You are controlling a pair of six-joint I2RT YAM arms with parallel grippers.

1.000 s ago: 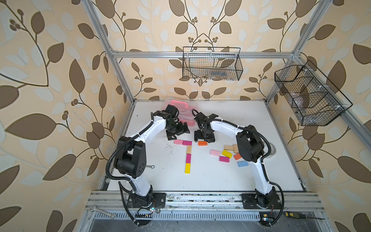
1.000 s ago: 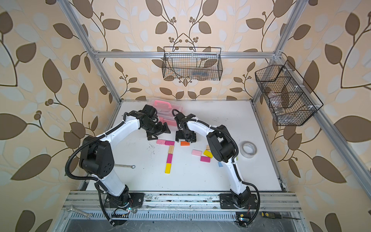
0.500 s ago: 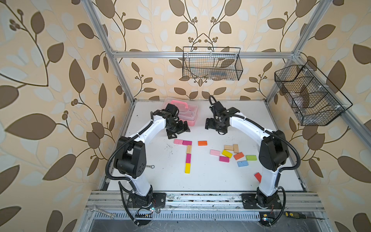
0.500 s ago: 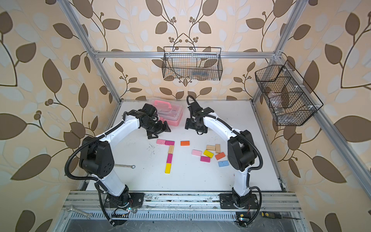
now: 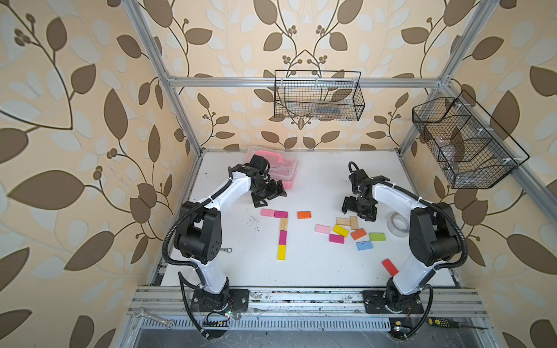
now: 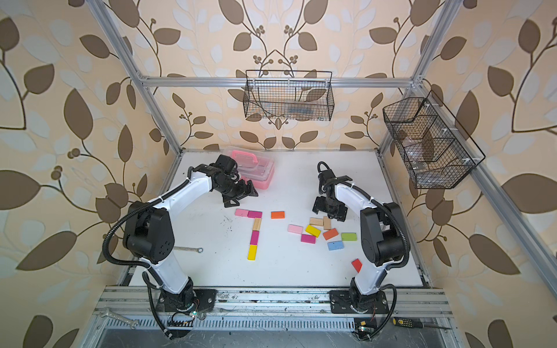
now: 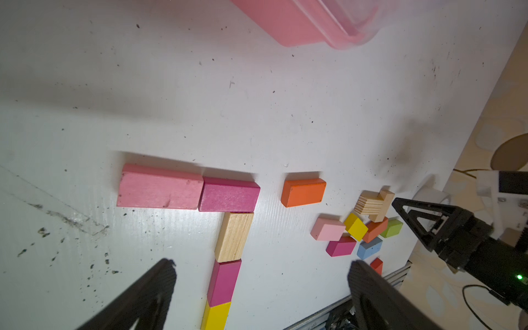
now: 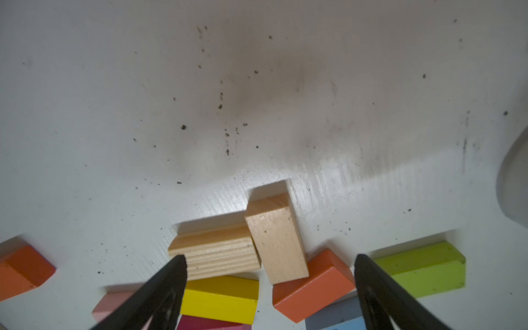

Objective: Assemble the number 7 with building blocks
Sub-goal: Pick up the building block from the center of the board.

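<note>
Pink, magenta, wood, yellow: number 7 (image 5: 283,224) reads complete. Your left gripper (image 5: 269,197), right gripper (image 5: 359,214): spread, empty. Spare building blocks (image 5: 341,230) unused.

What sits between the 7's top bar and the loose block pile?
One orange block, lying flat, touching neither the bar nor the pile. It shows in both top views and the left wrist view.
</note>
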